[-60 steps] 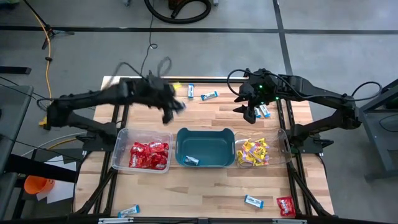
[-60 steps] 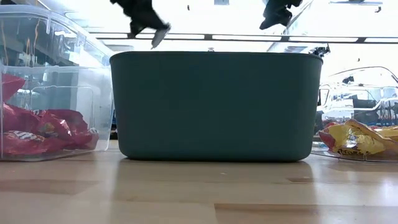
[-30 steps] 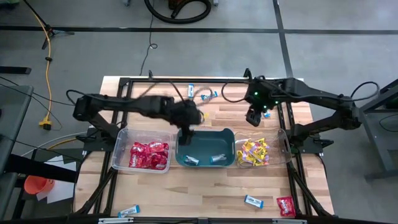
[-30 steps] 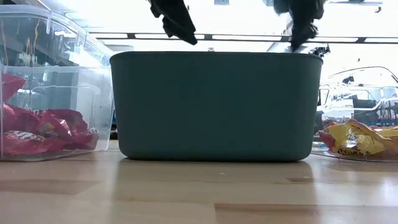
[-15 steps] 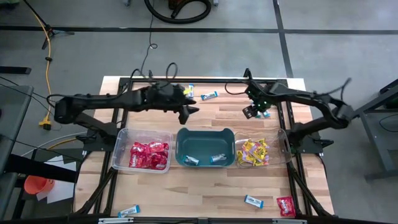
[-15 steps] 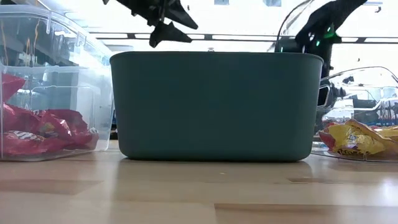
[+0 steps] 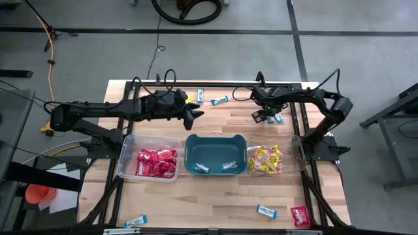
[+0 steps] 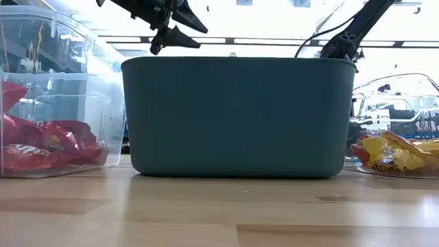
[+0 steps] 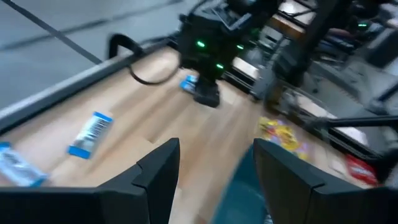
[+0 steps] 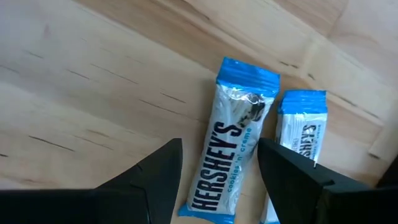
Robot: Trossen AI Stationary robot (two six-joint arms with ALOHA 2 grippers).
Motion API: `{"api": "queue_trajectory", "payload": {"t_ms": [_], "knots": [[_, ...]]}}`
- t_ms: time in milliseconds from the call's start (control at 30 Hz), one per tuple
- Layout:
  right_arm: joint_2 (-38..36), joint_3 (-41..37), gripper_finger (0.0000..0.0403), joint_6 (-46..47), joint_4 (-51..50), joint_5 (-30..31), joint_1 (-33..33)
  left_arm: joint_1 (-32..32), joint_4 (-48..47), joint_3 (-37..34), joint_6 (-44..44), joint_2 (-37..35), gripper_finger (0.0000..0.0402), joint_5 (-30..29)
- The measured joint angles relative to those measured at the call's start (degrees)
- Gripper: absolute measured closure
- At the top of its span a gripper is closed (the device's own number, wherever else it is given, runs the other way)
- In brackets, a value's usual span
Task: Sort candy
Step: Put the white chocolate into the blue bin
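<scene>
The wooden tabletop (image 7: 215, 196) carries three containers in a row: a clear bin (image 7: 128, 151) on the left with glossy red candy (image 7: 157, 162) piled inside, a teal tub (image 7: 215, 141) in the middle with two blue-and-white packets (image 7: 226, 166) lying at its bottom, and a second clear bin (image 7: 297, 153) on the right with bright yellow candy (image 7: 266, 160). The left arm (image 7: 98, 112) stretches across the far half of the tabletop, and the left gripper (image 7: 194, 113) hangs in the air beyond the far left corner of the teal tub, its fingers (image 9: 155, 171) spread apart with nothing between them. The right arm (image 7: 320, 108) bends in from the far right, and the right gripper (image 7: 262, 118) is down close to the wood near the far right edge, fingers released and straddling a blue-and-white Hershey's packet (image 10: 233, 140) that lies flat on the tabletop; a second blue-and-white packet (image 10: 298, 127) lies just beside it. More blue-and-white candy rests loose near the far edge, one packet (image 7: 219, 100) between the two grippers and another (image 7: 200, 95) just left of it. Near the front edge lie a blue-and-white packet (image 7: 136, 222) at the left, another (image 7: 266, 211) at the right, and a red packet (image 7: 300, 216) just beside that one.
</scene>
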Motion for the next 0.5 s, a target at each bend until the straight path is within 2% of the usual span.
{"api": "queue_trajectory", "payload": {"t_ms": [133,233,300,433,500], "knots": [[0.6,0.0,0.0192,0.4,0.5,-0.3,0.8,0.0,0.0,0.0,0.4,0.0,0.0211,-6.6],[0.3,-0.1,0.0211,-1.5,0.7,-1.1,1.8,0.0,0.9,0.0,0.5,-0.1,0.0211,-8.1],[-0.2,-0.2,0.0248,-3.3,1.1,-1.5,2.7,0.0,1.8,0.0,1.1,-0.2,0.0211,-8.1],[-2.5,-0.4,0.0370,-5.4,1.5,-4.4,4.8,0.0,3.4,0.0,3.5,-0.5,0.0211,-8.5],[-4.5,-0.4,0.0383,-5.8,1.8,-6.1,5.5,0.0,3.1,0.0,3.9,-0.9,0.0211,-10.0]]}}
